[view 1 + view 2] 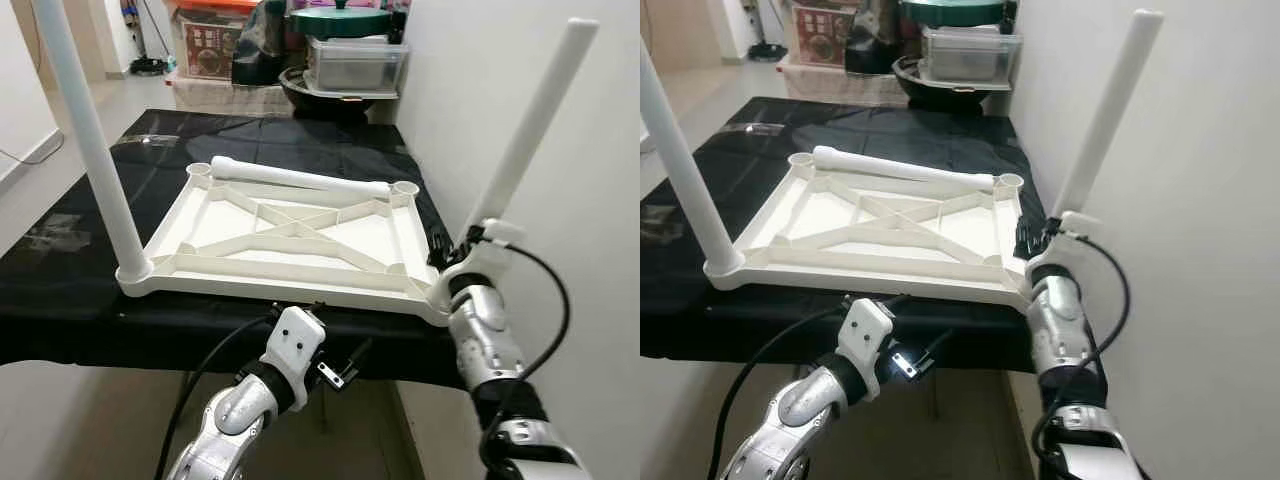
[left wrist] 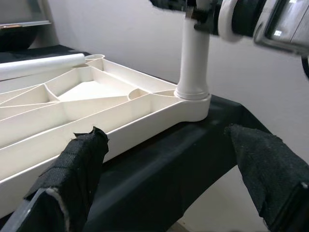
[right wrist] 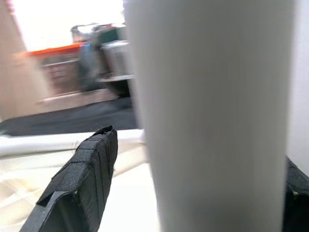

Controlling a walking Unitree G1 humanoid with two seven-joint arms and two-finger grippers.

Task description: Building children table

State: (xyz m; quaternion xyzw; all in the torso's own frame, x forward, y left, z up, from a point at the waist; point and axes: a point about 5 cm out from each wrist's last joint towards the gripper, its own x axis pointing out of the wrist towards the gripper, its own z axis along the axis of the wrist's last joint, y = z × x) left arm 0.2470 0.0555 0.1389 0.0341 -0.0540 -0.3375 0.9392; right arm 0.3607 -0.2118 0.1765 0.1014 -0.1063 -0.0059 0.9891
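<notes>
The right arm reaches up from below, its wrist bent toward the worktop's near right corner, and the right gripper has a finger on either side of an upright white leg. The left arm is raised lower down, in front of the worktop edge; the left gripper hangs with its fingers spread wide, holding nothing.
</notes>
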